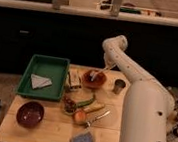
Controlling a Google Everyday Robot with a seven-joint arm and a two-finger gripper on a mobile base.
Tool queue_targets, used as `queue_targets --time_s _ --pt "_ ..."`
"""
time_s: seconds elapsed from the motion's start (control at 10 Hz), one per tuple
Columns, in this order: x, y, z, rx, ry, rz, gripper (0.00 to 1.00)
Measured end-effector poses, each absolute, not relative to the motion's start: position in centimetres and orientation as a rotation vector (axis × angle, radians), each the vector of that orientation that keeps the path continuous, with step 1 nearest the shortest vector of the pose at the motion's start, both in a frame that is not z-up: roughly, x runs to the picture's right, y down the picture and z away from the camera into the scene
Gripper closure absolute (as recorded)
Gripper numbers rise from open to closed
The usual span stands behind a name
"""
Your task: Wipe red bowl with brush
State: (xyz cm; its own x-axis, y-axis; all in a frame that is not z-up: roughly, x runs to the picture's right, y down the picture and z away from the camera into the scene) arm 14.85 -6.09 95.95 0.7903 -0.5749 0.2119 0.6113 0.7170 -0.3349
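The red bowl (93,79) sits at the back middle of the wooden table (48,130). My gripper (102,71) reaches down from the white arm to the bowl's right rim. It is shut on the brush (96,75), a small pale stub whose tip points down into the bowl. The arm's upper link partly hides the gripper's fingers.
A metal cup (119,87) stands just right of the bowl. A green tray (58,65) with a white cloth (39,82) lies at the left. In front are a maroon bowl (30,113), food items (82,107), a silver utensil (98,118) and a blue-grey sponge (82,141).
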Motion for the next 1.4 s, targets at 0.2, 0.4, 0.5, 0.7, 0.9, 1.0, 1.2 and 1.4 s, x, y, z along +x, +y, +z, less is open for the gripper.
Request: queue_targets --time_s 0.2,0.4,0.5,0.7,0.9,1.0,1.2,1.4 --pt "14.0 -5.3 95.4 -0.429 -0.149 -0.711 1.00" --pt "14.7 -4.8 94.5 -0.459 -0.152 -0.718 1.00" --pt "15.3 -4.4 93.9 -0.487 -0.150 -0.724 1.00" --pt "16.6 -4.0 93.0 -0.535 -0.138 -0.726 1.00" --pt "17.7 -4.0 92.2 -0.585 -0.113 -0.729 1.00" --pt "18.2 -4.1 91.8 -0.603 -0.096 -0.730 1.00" --pt "19.4 -4.6 91.0 -0.617 -0.044 -0.711 1.00" --pt "20.1 -5.1 90.7 -0.609 0.003 -0.692 1.00"
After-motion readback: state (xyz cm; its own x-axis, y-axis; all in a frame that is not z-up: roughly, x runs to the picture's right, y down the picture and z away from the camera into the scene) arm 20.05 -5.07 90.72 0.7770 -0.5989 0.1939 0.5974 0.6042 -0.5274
